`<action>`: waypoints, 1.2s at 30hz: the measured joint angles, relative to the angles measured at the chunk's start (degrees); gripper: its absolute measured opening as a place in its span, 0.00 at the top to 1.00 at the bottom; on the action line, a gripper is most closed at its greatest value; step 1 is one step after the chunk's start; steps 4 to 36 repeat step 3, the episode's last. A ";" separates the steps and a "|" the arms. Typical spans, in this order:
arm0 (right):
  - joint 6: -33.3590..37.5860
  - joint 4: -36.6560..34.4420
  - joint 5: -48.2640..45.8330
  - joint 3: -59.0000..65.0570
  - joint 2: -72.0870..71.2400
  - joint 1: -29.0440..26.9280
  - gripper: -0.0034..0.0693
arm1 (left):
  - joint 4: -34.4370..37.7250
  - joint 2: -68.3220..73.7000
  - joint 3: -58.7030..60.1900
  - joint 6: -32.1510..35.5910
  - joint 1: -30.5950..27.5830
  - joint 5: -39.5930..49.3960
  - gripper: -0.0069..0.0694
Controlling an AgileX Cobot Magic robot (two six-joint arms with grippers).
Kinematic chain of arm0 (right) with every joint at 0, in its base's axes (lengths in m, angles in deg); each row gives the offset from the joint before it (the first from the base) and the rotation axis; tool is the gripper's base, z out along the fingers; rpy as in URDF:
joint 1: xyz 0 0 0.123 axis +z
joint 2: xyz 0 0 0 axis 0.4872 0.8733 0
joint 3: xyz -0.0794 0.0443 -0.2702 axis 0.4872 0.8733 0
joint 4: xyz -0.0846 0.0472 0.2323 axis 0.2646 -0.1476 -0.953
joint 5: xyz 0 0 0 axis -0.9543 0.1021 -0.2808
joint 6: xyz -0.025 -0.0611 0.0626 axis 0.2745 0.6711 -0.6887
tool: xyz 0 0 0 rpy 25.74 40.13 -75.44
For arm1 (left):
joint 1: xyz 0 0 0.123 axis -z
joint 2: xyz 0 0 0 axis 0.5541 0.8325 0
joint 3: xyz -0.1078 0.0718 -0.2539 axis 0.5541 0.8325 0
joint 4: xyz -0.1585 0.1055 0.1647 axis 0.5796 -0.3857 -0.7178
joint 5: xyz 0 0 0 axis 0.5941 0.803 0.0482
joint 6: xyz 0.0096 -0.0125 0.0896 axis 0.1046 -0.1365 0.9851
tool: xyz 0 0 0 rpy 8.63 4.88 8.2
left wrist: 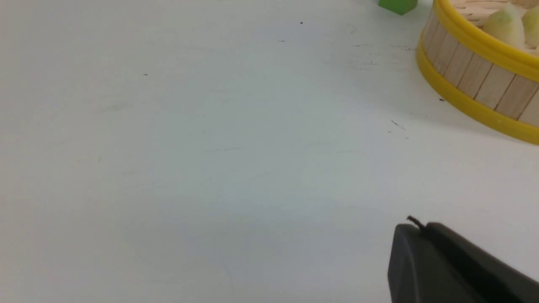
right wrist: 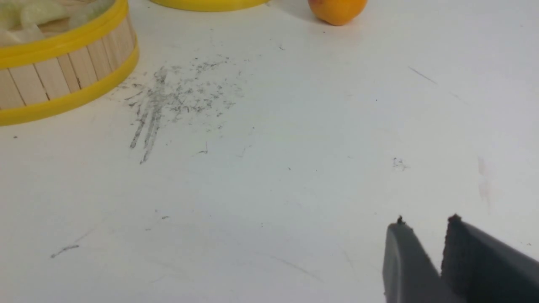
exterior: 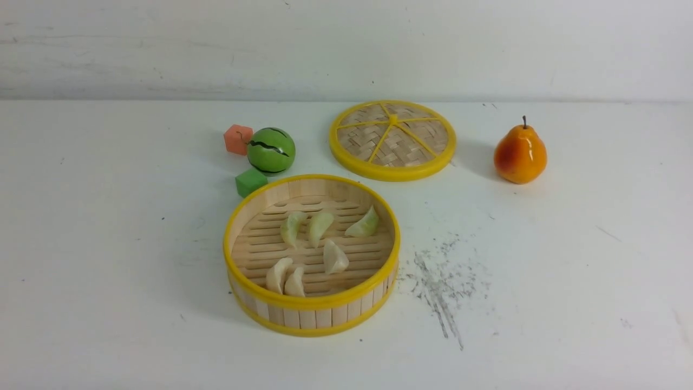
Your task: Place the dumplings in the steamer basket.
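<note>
- Left gripper (left wrist: pixel 414 227): jaws together, empty, over bare table, clear of the basket (exterior: pixel 312 254).
- Right gripper (right wrist: pixel 425 229): jaws slightly apart, empty, also clear.
- All six dumplings (exterior: pixel 314 246) inside the basket, 12 to 7 o'clock.
- Risk: either arm sweeping in could clip the rim and shove the basket.

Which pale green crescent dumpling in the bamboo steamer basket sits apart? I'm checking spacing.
The pale green dumpling nearest the basket's right wall; the other two green dumplings lie side by side.
</note>
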 joint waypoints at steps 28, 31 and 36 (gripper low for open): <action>0.00 0.00 0.00 0.00 0.00 0.00 0.73 | 0.00 0.00 0.00 0.00 0.00 0.00 0.91; 0.00 0.00 0.00 0.00 0.00 0.00 0.73 | 0.00 0.00 0.00 0.00 0.00 0.00 0.91; 0.00 0.00 0.00 0.00 0.00 0.00 0.73 | 0.00 0.00 0.00 0.00 0.00 0.00 0.91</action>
